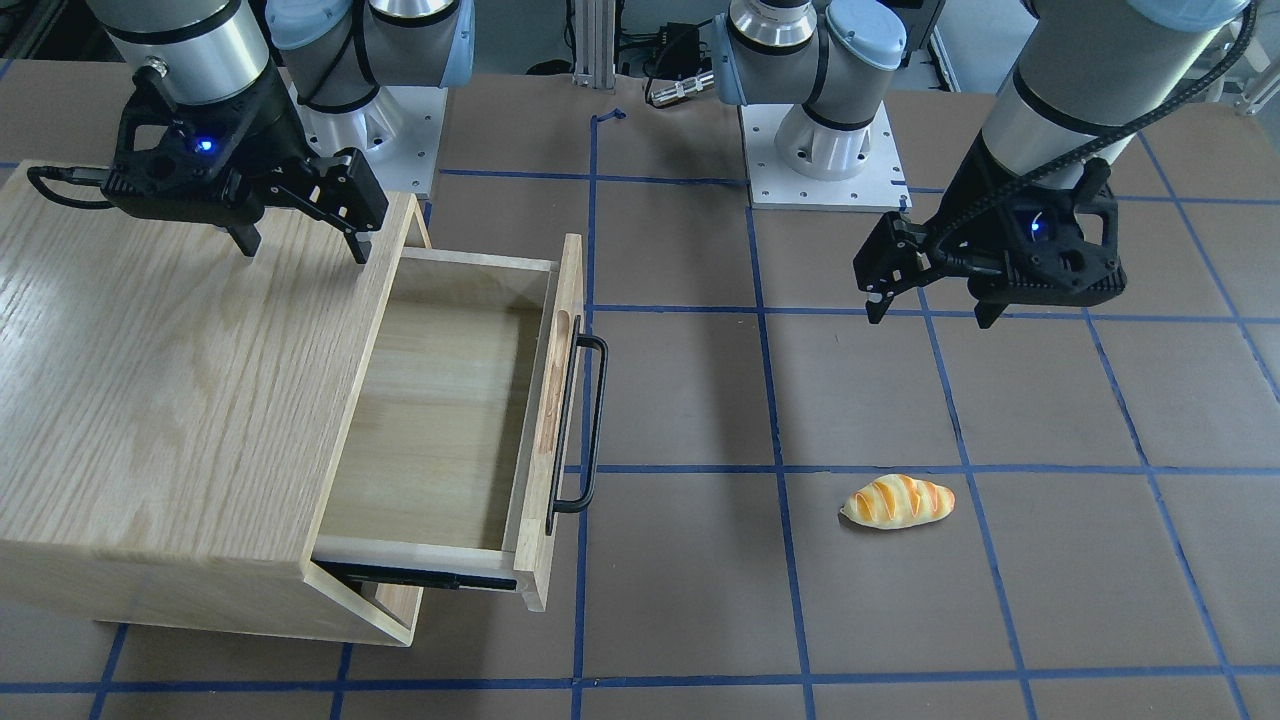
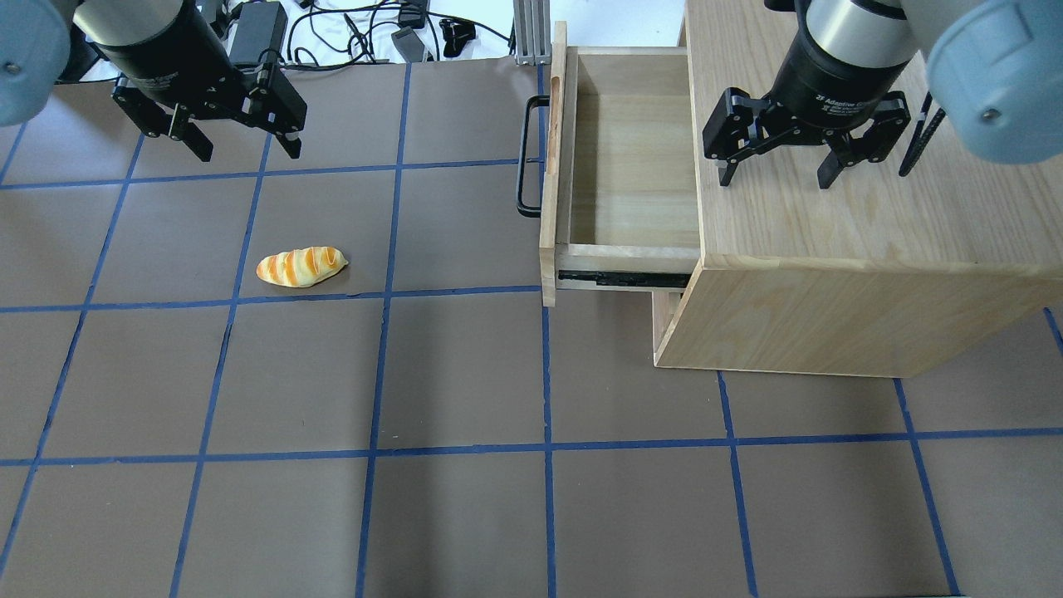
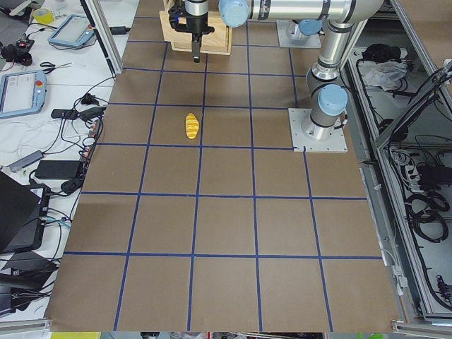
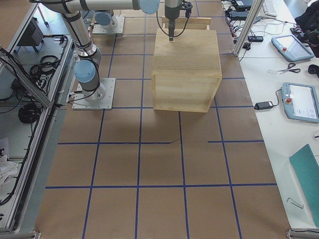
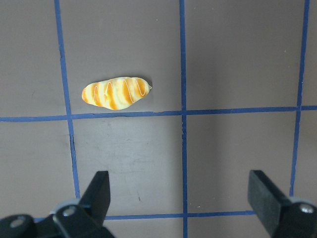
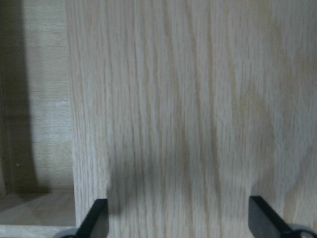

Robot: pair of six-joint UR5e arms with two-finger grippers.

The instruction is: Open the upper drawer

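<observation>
The upper drawer (image 1: 440,420), shallow grainy light oak, stands pulled out left of centre, its black bar handle (image 1: 592,420) facing the brown taped table (image 1: 700,400). The right gripper (image 1: 303,245) hangs spread-fingered above the cabinet (image 1: 170,380) top. The left gripper (image 1: 930,315), upper right, is likewise spread.

Striped bread roll (image 5: 117,92), spread fingers (image 5: 99,191) above

Upper drawer (image 1: 430,420): rear end hidden under the cabinet (image 1: 170,380) top.
Cabinet: cut off by the front-facing view's left edge and the overhead view's right edge.
Left gripper (image 5: 178,178), right gripper (image 6: 178,201): wrist views show fingertips only; bodies are cropped at the bottom edge.
</observation>
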